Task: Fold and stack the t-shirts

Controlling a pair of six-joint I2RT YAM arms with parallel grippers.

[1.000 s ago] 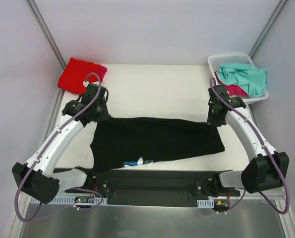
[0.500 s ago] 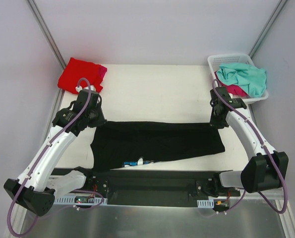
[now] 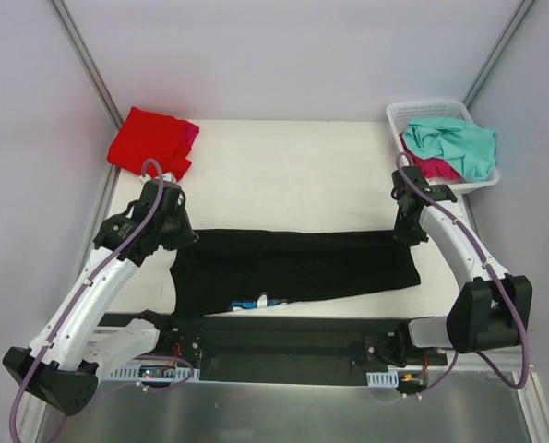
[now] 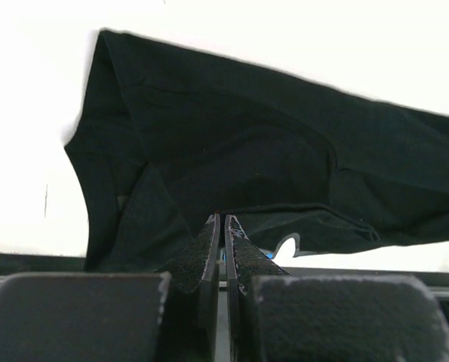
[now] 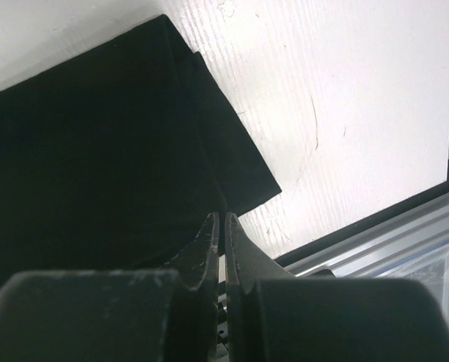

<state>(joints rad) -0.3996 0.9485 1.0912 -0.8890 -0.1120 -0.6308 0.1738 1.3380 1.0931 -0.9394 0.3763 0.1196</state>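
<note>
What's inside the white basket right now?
A crumpled teal shirt on top, spilling over the basket rim, with a magenta-pink shirt showing beneath it. Anything lower is covered.

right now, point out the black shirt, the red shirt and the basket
black shirt (image 3: 302,263), top view, middle of the cloth
red shirt (image 3: 145,138), top view, centre of the pile
basket (image 3: 422,111), top view, far wall

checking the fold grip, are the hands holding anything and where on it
Both hold the black t-shirt: the left hand pinches its far edge at the left end, the right hand the far edge at the right end.
</note>
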